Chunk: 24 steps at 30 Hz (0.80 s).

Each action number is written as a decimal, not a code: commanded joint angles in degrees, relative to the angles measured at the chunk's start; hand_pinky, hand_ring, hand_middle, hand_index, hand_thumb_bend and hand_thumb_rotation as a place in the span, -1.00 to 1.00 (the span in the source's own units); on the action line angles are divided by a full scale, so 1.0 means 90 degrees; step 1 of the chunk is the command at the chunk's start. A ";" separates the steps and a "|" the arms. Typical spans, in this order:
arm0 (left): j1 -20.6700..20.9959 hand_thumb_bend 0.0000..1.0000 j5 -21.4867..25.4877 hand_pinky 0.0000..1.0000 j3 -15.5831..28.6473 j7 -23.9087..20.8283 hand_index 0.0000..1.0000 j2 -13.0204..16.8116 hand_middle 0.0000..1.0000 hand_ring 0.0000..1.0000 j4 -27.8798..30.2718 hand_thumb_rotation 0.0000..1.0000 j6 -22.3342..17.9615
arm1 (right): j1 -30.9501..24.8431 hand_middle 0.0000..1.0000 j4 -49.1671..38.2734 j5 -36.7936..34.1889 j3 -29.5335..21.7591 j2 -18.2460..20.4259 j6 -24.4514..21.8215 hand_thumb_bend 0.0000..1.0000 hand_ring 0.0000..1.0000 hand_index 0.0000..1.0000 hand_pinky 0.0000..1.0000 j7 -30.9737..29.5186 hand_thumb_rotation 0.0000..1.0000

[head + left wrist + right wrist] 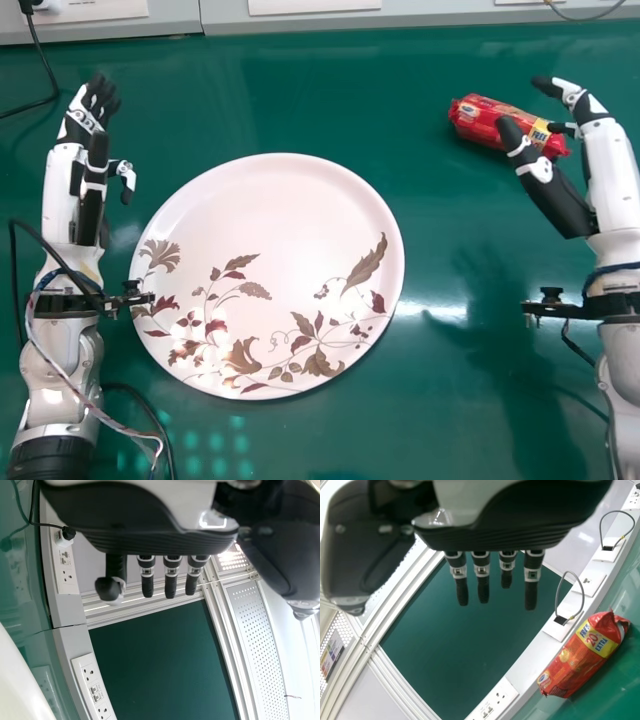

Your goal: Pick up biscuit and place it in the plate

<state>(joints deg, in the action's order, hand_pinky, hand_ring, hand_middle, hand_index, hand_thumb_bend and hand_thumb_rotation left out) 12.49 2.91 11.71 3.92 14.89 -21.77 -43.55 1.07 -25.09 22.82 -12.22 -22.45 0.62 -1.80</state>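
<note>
In the head view the red biscuit packet (490, 119) lies on the green worktop (400, 95), at about 2 o'clock from the middle of the floral plate (275, 235) and well apart from its rim. Its long axis runs from between 9 and 10 o'clock to between 3 and 4, the latter end nearest the right hand (541, 172). From that hand the packet lies toward 10 o'clock, so the right arm is clearly the nearer and should do the lifting. The left hand (88, 112) is at the plate's 10 o'clock side, its fingers mostly extended and holding nothing. In the left wrist view one of those fingers (170, 585) is bent and the others are nearly straight, with nothing between them. In the right wrist view the right fingers (483, 587) are straight and spread slightly apart, empty, with the packet off to one side, across a gap. The grasp is still to be made; the hand probably needs to shift toward 10 o'clock and lower before closing across the packet's width.
</note>
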 commanded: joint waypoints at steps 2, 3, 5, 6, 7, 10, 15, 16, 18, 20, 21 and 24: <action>-0.0464 1.00 -0.0062 -1.00 -0.0217 -0.0029 1.00 -0.0479 1.00 1.00 -0.0584 0.73 -0.0111 | 0.0028 0.86 -0.0097 -0.0123 -0.0069 -0.0045 -0.0039 0.84 0.76 0.81 0.45 -0.0087 -0.42; -0.0461 1.00 -0.0051 -1.00 -0.0218 -0.0021 1.00 -0.0482 1.00 1.00 -0.0587 0.72 -0.0111 | 0.0031 0.86 -0.0110 -0.0116 -0.0063 -0.0043 -0.0065 0.84 0.77 0.81 0.45 -0.0095 -0.42; -0.0448 1.00 -0.0048 -1.00 -0.0215 -0.0022 1.00 -0.0484 1.00 1.00 -0.0609 0.72 -0.0125 | 0.0034 0.86 -0.0133 -0.0059 -0.0045 -0.0048 -0.0110 0.84 0.76 0.81 0.45 -0.0106 -0.40; -0.0446 1.00 -0.0063 -1.00 -0.0215 -0.0040 1.00 -0.0489 1.00 1.00 -0.0603 0.72 -0.0122 | 0.0038 0.86 -0.0141 -0.0033 -0.0037 -0.0055 -0.0127 0.84 0.75 0.81 0.45 -0.0114 -0.40; -0.0448 1.00 -0.0065 -1.00 -0.0216 -0.0048 1.00 -0.0494 1.00 1.00 -0.0586 0.72 -0.0103 | 0.0047 0.86 -0.0148 -0.0008 -0.0028 -0.0066 -0.0151 0.84 0.75 0.81 0.46 -0.0125 -0.40; -0.0443 1.00 -0.0062 -1.00 -0.0221 -0.0055 1.00 -0.0504 1.00 1.00 -0.0566 0.72 -0.0081 | 0.0092 0.87 -0.0149 -0.0001 -0.0032 -0.0150 -0.0224 0.84 0.76 0.83 0.48 -0.0231 -0.43; -0.0399 1.00 -0.0073 -1.00 -0.0225 -0.0045 1.00 -0.0488 1.00 1.00 -0.0630 0.72 -0.0121 | 0.0452 0.91 -0.0050 0.0078 -0.0121 -0.0707 -0.0608 0.93 0.79 0.86 0.50 -0.0761 -0.32; -0.0391 1.00 -0.0085 -1.00 -0.0227 -0.0051 1.00 -0.0488 1.00 1.00 -0.0641 0.72 -0.0133 | 0.0592 0.91 0.0014 0.0081 -0.0131 -0.0851 -0.0697 0.95 0.78 0.86 0.49 -0.0878 -0.31; -0.0381 1.00 -0.0090 -1.00 -0.0227 -0.0063 1.00 -0.0498 1.00 1.00 -0.0634 0.72 -0.0117 | 0.0892 0.90 0.0187 0.0107 -0.0121 -0.1151 -0.0860 0.95 0.80 0.86 0.51 -0.1102 -0.27; -0.0372 1.00 -0.0102 -1.00 -0.0221 -0.0077 1.00 -0.0497 1.00 1.00 -0.0663 0.72 -0.0126 | 0.1249 0.90 0.0473 0.0112 -0.0078 -0.1459 -0.0964 0.97 0.84 0.85 0.65 -0.1320 -0.26; -0.0367 1.00 -0.0092 -1.00 -0.0216 -0.0070 1.00 -0.0495 1.00 1.00 -0.0691 0.72 -0.0144 | 0.1413 0.90 0.0645 0.0094 -0.0056 -0.1591 -0.0964 0.97 0.86 0.85 0.75 -0.1397 -0.29; -0.0359 1.00 -0.0082 -1.00 -0.0199 -0.0071 1.00 -0.0487 1.00 1.00 -0.0750 0.72 -0.0185 | 0.1844 0.89 0.1081 0.0156 0.0067 -0.1865 -0.1041 0.98 0.83 0.83 0.68 -0.1536 -0.39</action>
<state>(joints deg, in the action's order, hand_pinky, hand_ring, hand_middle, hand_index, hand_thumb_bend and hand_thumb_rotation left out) 13.28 2.84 11.71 3.73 14.83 -23.08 -43.81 16.44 -16.61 23.80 -12.58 -38.02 -8.60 -14.89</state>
